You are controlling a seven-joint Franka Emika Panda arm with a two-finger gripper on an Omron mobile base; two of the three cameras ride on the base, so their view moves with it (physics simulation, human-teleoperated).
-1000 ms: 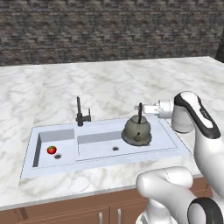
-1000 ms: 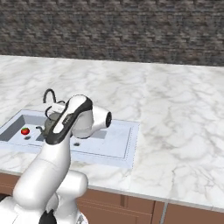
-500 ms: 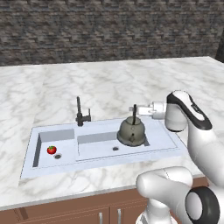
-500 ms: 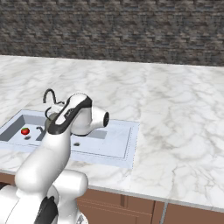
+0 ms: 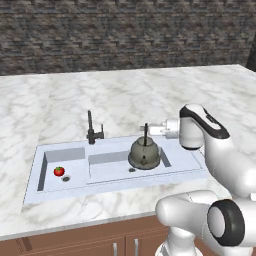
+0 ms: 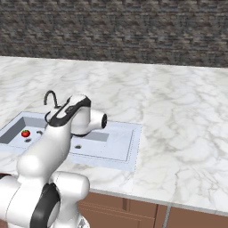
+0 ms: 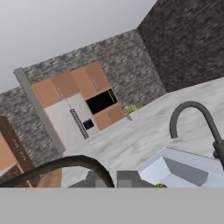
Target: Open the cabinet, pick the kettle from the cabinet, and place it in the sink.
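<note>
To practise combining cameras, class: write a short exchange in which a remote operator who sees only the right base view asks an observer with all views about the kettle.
Operator: The arm blocks my view. Where is the kettle?
Observer: In the left base view, the kettle is above the wider basin of the sink.
Operator: Is it held?
Observer: Yes. The gripper is shut on its upright loop handle.
Operator: Anything from the hand camera?
Observer: The dark handle arches across the bottom of the view, with the black faucet beyond it.
</note>
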